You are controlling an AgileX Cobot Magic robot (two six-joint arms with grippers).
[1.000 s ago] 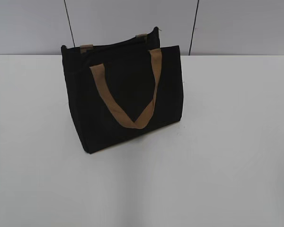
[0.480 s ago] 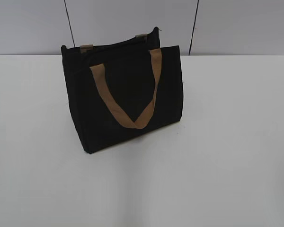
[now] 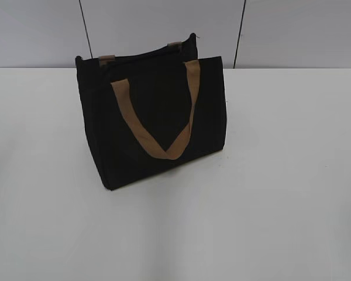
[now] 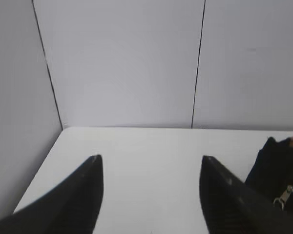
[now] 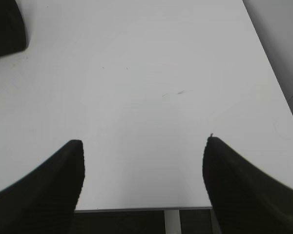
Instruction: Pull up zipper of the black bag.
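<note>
Left wrist view shows the left gripper (image 4: 149,163) nearest the lens, its two dark tapered fingers spread wide with nothing between them, hovering over the white tabletop (image 4: 151,146). Just past the right fingertip, at the frame's right edge, sits a corner of the boxy black fabric bag (image 4: 273,165) with the small silvery metal pull tab of its thin black zipper (image 4: 283,195) hanging there. So the tab lies forward and to the right of this gripper, close by. In the right wrist view the right gripper (image 5: 144,144) is likewise spread and empty above bare table, with only a dark corner of the bag at far upper left, well apart. By that, the left arm looks nearer the pull. From the exterior view, one bag stands upright mid-table, its top edge running left to right, slanting away; two tan webbing handles (image 3: 158,126) show, neither arm in frame.
</note>
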